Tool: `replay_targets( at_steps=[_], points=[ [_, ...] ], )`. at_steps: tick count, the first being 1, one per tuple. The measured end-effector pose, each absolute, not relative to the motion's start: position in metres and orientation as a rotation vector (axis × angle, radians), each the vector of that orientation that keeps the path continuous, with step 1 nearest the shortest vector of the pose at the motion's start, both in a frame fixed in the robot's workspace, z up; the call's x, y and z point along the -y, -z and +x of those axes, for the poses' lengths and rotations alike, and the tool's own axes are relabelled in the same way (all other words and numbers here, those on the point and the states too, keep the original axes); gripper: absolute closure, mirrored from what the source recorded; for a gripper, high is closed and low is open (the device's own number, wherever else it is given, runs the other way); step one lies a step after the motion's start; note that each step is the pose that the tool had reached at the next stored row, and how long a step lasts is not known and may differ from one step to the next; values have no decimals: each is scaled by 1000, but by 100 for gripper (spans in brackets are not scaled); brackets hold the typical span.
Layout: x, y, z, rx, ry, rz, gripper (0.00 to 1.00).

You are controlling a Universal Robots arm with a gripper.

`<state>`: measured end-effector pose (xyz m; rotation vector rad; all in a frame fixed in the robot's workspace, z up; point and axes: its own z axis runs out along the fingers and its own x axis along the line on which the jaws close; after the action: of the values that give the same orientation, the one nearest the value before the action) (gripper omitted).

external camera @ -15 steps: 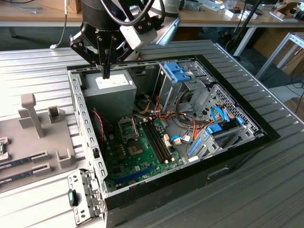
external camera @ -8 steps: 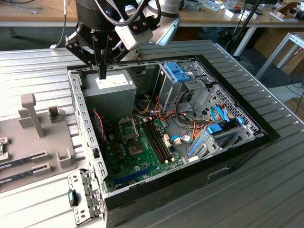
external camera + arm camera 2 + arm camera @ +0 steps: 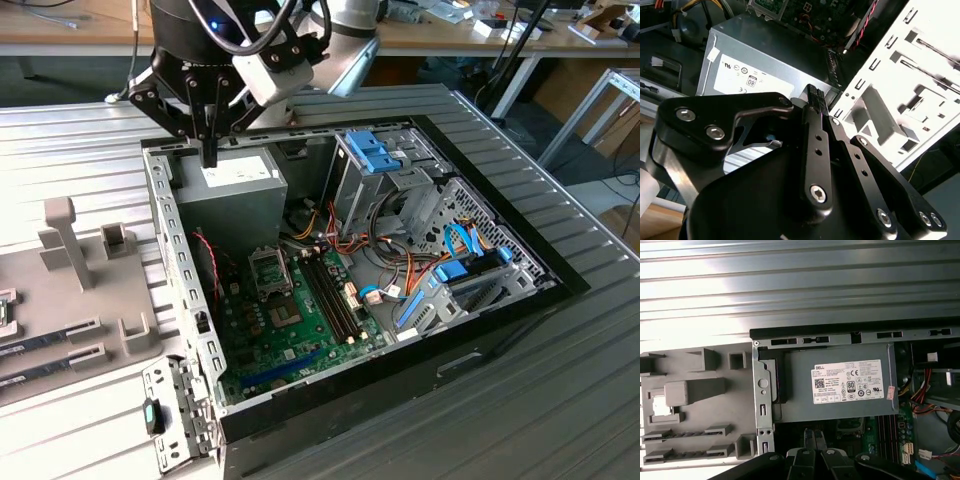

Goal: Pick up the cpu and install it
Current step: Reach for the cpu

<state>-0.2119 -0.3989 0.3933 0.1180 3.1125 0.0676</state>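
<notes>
The cpu looks like a pale shiny square lying in a recess of the grey tray, beside the case. My gripper hangs above the grey power-supply box in the open computer case, near the left wall. Its black fingertips stand pressed together with nothing between them, in both wrist views. The motherboard's cpu socket sits below the power supply inside the case, its metal frame partly showing in the first wrist view.
Long memory sticks lie in slots of the tray at the exterior view's left. Drive cages with blue latches and bundled cables fill the case's right half. A ribbed metal table carries everything.
</notes>
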Motion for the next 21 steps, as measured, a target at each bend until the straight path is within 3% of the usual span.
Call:
replay_targets(
  at_steps=[21],
  points=[
    [399,-393,-232,-3112,-68,118,89]
  ],
)
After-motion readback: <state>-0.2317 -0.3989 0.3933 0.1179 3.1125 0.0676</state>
